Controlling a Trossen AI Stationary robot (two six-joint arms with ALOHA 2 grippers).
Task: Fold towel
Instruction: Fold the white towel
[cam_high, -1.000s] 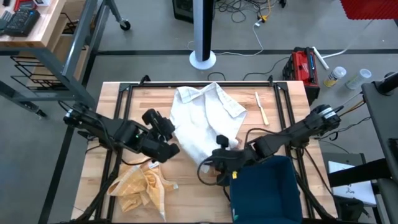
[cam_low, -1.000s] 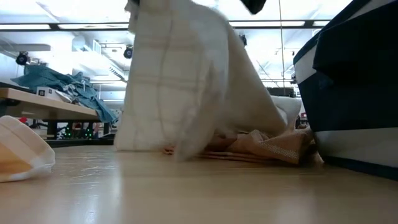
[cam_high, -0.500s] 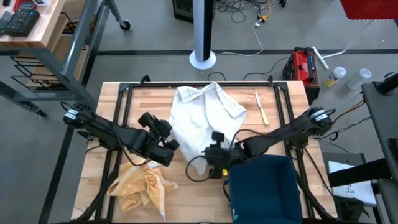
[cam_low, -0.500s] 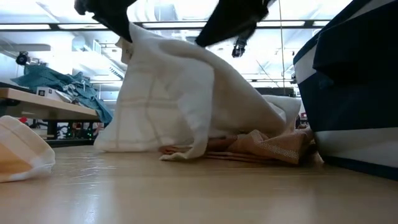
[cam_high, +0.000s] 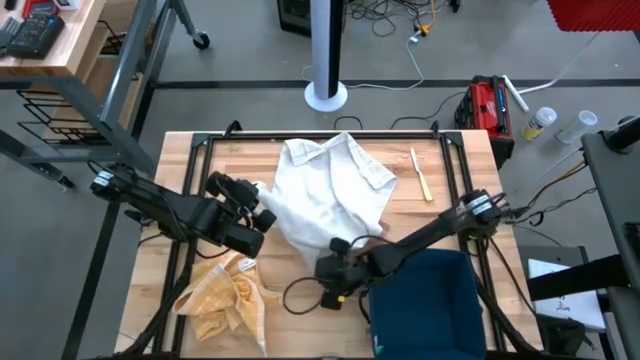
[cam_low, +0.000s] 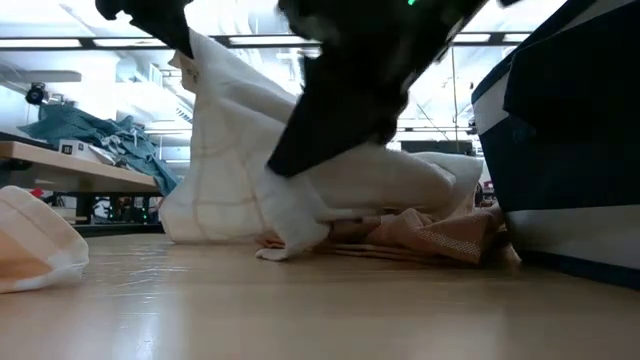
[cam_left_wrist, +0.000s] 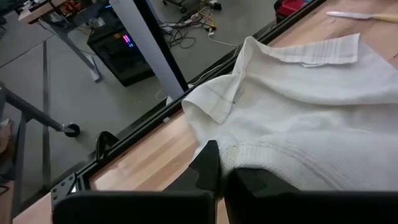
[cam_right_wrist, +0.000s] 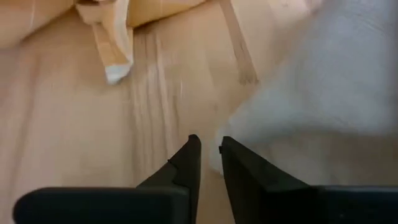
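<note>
A white towel (cam_high: 328, 190) lies bunched across the middle of the table, its far part resting on the wood. My left gripper (cam_high: 262, 214) is shut on its left edge and holds that side up, so it stands tall in the low view (cam_low: 230, 120). My right gripper (cam_high: 328, 272) is low over the table at the towel's near end, its fingers nearly together (cam_right_wrist: 208, 155) with white cloth beside one of them. In the low view a towel corner (cam_low: 292, 222) hangs from under that gripper (cam_low: 310, 150) down to the tabletop. My left gripper pinches the towel's left edge (cam_left_wrist: 245, 163) between its two fingers, coming level from the table's left side. That edge is lifted clear and the cloth slopes down from it to the table. My right gripper is part open at the towel's near corner, slanting down from the right. The cloth (cam_right_wrist: 231, 142) spreads off beside one finger, and the corner's tip (cam_low: 275, 250) rests on the table.
A crumpled yellow cloth (cam_high: 225, 298) lies at the near left. A dark blue bin (cam_high: 430, 305) stands at the near right, close to my right arm. A tan cloth (cam_low: 430, 235) lies under the towel. A pale stick (cam_high: 420, 172) lies at the far right.
My right gripper has sunk and gone toward the near-left, reaching down to the towel's corner near the tabletop. My left gripper has drawn toward the table's left edge and dropped a little, still shut on the edge. The towel hangs lower and wider from that gripper.
</note>
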